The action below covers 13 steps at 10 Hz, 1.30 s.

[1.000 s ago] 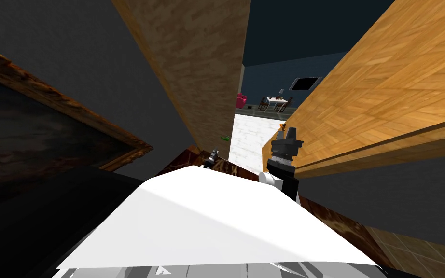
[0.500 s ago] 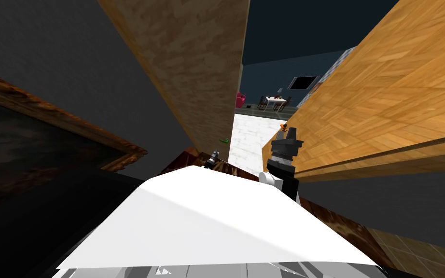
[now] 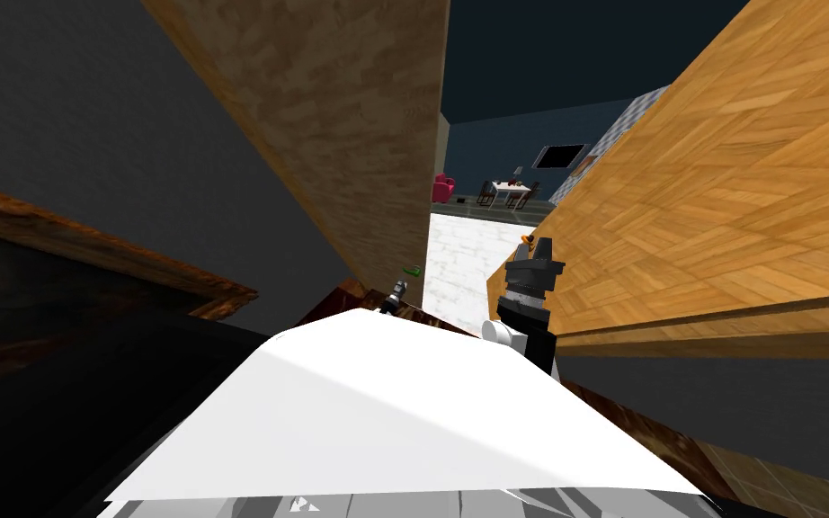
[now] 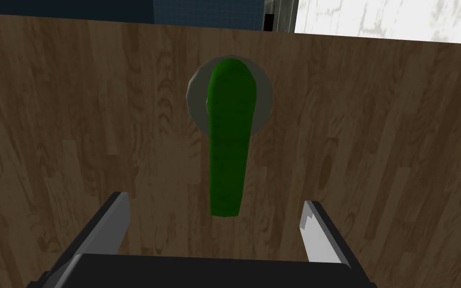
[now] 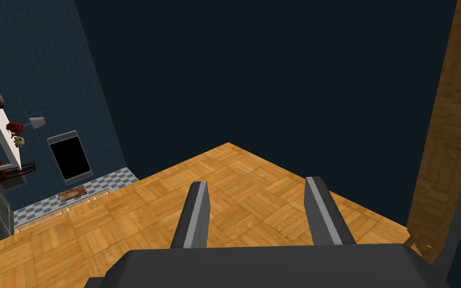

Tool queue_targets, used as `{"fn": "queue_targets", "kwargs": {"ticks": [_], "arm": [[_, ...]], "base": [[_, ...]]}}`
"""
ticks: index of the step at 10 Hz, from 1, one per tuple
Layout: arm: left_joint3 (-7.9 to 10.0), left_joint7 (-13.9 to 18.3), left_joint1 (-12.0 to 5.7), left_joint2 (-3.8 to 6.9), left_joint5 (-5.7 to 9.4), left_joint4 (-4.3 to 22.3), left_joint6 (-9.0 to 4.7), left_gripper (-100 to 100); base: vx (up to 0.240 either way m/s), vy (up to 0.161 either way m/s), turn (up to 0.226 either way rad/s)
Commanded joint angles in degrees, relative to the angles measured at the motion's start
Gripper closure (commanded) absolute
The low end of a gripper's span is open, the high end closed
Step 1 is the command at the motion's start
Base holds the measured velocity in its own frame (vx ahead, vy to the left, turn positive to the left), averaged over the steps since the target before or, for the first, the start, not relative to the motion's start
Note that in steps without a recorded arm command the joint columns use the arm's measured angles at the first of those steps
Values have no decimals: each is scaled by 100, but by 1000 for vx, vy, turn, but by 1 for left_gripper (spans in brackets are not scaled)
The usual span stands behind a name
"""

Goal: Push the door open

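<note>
Edged forward since last frame; left gripper [image 4: 213, 199] spread by green handle [image 4: 229, 135] on door [image 4: 74, 125], right gripper [image 5: 257, 181] spread too.

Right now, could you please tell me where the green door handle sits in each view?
Head view: green handle on the brown door, beyond the left gripper.
Left wrist view: handle centred on the door, tip between the open fingers.
Right wrist view: faces the orange parquet panel instead.
Shared landmark: white floor past the door's edge.
</note>
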Motion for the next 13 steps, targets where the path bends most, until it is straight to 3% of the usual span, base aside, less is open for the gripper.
{"fn": "queue_targets", "kwargs": {"ticks": [1,5,6,11,13], "arm": [[29,-15,-31,-22,9,44,0,-100],[63,-28,-73,-65,20,95,4,-100],[63,-28,-73,-65,20,95,4,100],[63,-28,-73,-65,20,95,4,100],[185,-68,-81,-14,68,134,15,100]], "base": [[200,-48,-32],[160,-19,-17],[-13,1,3],[-15,3,0],[131,-58,41]]}}
